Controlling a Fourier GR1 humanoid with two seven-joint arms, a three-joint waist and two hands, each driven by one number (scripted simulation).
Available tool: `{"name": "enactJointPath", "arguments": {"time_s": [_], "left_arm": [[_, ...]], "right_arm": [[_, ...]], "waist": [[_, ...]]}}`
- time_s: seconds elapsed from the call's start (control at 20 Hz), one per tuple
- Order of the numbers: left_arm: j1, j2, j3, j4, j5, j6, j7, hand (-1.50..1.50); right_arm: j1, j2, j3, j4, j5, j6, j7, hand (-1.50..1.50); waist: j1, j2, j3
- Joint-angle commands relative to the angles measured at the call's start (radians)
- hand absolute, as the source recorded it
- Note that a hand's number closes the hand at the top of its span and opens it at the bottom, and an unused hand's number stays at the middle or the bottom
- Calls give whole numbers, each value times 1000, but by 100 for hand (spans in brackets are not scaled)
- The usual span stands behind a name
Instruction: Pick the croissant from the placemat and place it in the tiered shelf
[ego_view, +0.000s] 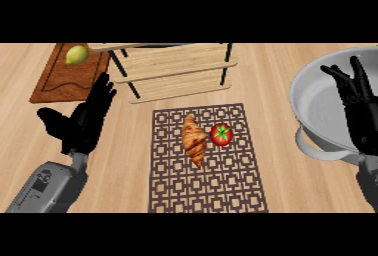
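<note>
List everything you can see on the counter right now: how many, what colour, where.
croissant: one, golden brown, middle of the placemat
tomato: one, red, on the placemat right of the croissant
placemat: one, dark brown, counter's centre
tiered shelf: one, pale wood, black posts, behind the placemat
cutting board: one, brown, far left
lemon: one, yellow-green, on the cutting board
pot: one, grey, right side
counter: one, light wood, under everything
left hand: one, black, open, left of the placemat
right hand: one, black, open, over the pot

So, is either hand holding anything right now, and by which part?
Nothing is held. Both the left hand and right hand are open; the croissant lies on the placemat.
</note>
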Motion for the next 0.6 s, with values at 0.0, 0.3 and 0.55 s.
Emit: {"name": "enactJointPath", "arguments": {"time_s": [0.0, 0.3, 0.55], "left_arm": [[42, -19, -6, 10, -28, 14, 31, 0], [159, 53, 11, 125, 19, -11, 114, 0], [217, 28, -7, 95, 35, -20, 168, 0]], "right_arm": [[-35, -3, 33, -53, 96, -48, 67, 150], [-36, -317, 114, 3, 524, -156, 234, 150], [-101, -79, 302, -165, 658, -253, 643, -150]], "waist": [[3, -14, -11], [-22, -8, -44], [9, -18, -13]]}}
